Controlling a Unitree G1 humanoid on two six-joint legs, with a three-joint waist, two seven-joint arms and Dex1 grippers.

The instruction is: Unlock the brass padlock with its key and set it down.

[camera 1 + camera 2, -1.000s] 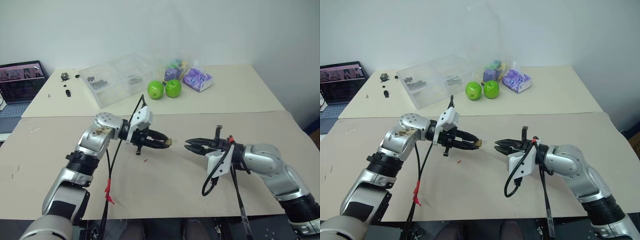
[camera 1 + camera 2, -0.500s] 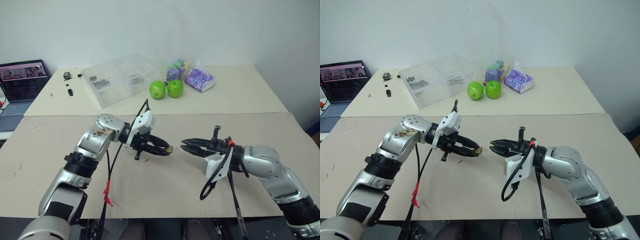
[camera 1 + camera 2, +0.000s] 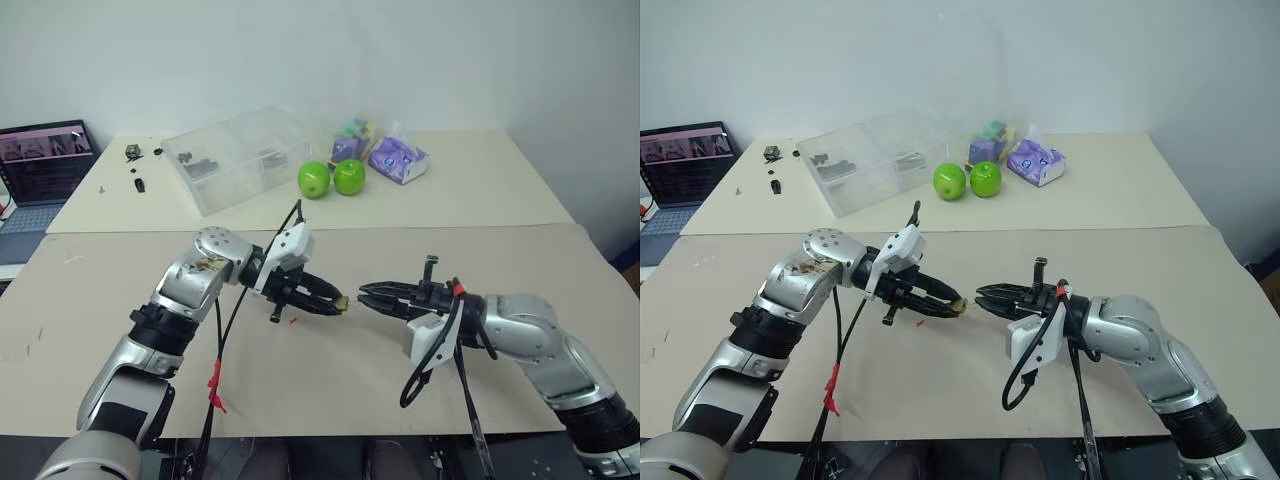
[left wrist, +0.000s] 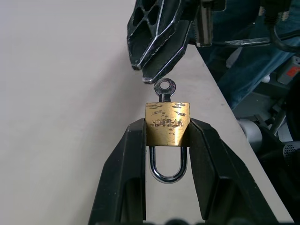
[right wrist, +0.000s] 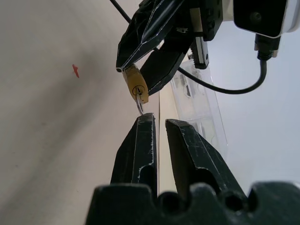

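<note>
White wall stood behind a beige counter (image 3: 330, 370), with a second pale counter (image 3: 480, 180) pushed against its far edge. On that far one lay a clear plastic compartment box (image 3: 235, 155), two green apples (image 3: 331, 178), a purple packet (image 3: 398, 158) and a few small dark parts (image 3: 136, 165); an open laptop (image 3: 40, 165) sat at the robot's far left. Above the near counter the two arms met tip to tip. The left tool (image 4: 166, 140) was closed on the brass padlock (image 4: 168, 123), its two black fingers (image 4: 124, 164) pressing the sides of the lock's body, the silvery shackle (image 4: 168, 166) lying back between them toward the wrist and the key (image 4: 165, 89) standing in the keyhole at the outer end. The padlock was thus held in the air over the counter, near its middle. The right tool (image 5: 157, 124) pointed straight at it, jaws nearly together with a thin gap and nothing between them, the tips just beside the key's round bow; whether they touched it could not be told. A small red speck (image 5: 75, 70) lay on the counter under the left arm.
</note>
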